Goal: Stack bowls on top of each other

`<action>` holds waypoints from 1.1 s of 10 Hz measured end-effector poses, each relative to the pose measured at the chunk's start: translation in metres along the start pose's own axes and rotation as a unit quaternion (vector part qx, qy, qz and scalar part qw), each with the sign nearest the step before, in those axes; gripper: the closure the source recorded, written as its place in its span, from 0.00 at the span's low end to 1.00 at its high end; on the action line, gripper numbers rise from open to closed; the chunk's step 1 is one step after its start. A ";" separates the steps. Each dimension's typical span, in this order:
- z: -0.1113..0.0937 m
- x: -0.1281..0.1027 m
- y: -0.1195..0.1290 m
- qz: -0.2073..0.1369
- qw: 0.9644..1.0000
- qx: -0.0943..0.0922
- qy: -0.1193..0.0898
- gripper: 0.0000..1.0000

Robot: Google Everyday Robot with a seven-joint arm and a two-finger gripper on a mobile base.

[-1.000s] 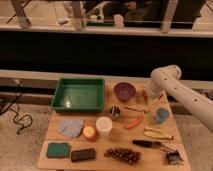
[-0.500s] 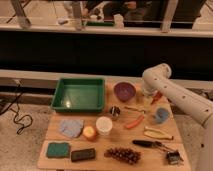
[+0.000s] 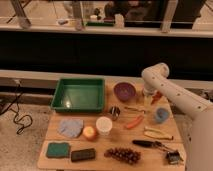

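Note:
The purple bowl (image 3: 124,91) stands upright on the wooden table (image 3: 150,157), just right of the green tray (image 3: 79,94). Only an orange-red edge of the orange-red bowl (image 3: 158,97) shows; the white arm hides the rest. The arm comes in from the lower right, bends at its elbow (image 3: 155,75) and points down. My gripper (image 3: 146,100) hangs at its end, low over the table between the two bowls, just right of the purple one. I see nothing in it.
A white cup (image 3: 104,125), an orange fruit (image 3: 90,132), a blue cloth (image 3: 71,126), a green sponge (image 3: 59,149), grapes (image 3: 122,155), a carrot (image 3: 134,122), a light-blue cup (image 3: 161,115), a banana (image 3: 157,134) and a small metal object (image 3: 115,112) lie around.
The arm has swung left, bringing its elbow and the gripper closer to the purple bowl. The objects on the table have not moved.

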 end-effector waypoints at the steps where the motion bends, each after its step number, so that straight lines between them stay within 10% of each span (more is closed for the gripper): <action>1: 0.000 -0.003 0.000 -0.001 1.000 -0.001 -0.002 0.20; 11: 0.000 -0.002 0.001 0.000 1.000 -0.001 -0.001 0.20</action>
